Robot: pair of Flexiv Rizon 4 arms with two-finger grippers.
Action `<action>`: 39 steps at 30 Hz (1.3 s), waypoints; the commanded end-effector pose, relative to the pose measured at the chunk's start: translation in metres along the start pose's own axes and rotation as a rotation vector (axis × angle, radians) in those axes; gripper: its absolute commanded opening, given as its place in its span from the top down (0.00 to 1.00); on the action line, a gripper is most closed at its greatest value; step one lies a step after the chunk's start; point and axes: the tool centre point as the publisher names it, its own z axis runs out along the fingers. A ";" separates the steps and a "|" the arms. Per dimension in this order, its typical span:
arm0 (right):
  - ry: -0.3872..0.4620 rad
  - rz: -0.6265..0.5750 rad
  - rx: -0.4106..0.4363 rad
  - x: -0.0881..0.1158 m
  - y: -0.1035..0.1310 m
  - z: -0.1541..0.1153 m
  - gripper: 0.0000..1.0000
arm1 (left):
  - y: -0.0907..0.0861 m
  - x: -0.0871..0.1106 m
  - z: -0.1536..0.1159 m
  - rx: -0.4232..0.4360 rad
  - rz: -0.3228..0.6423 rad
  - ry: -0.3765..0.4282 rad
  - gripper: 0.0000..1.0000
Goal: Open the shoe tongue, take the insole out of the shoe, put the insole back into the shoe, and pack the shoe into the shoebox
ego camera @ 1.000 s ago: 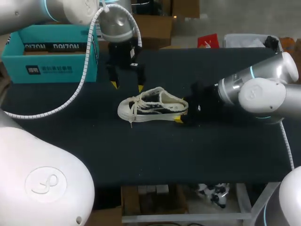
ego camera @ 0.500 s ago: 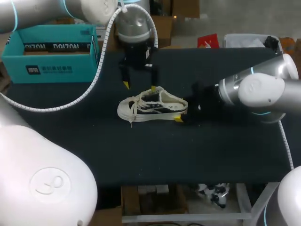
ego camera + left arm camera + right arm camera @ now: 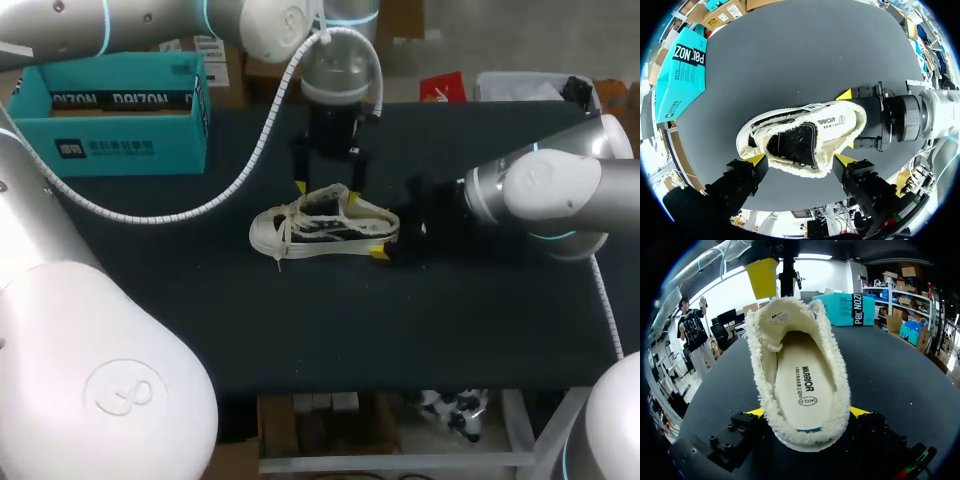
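Insole lies inside the shoe, well apart from the teal shoebox

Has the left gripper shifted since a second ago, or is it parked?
Yes. In the head view the left gripper has slid to the right, away from the teal shoebox, and is now above the shoe at its opening.

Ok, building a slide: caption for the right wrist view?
Lined shoe seen from the heel, insole in place, right jaws gripping it, shoebox beyond.

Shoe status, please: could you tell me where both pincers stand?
Left pincer open, over shoe mouth. Right pincer shut on heel. Insole inside. Nothing blocking.
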 end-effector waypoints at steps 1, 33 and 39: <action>0.003 0.001 -0.004 -0.007 -0.006 0.009 1.00 | -0.002 0.009 0.004 -0.007 -0.009 -0.094 0.21; 0.003 0.001 -0.004 -0.007 -0.006 0.009 1.00 | 0.018 -0.044 0.000 0.090 -0.093 0.037 1.00; 0.003 0.001 -0.004 -0.007 -0.006 0.009 1.00 | 0.024 -0.078 0.005 0.111 -0.093 0.166 1.00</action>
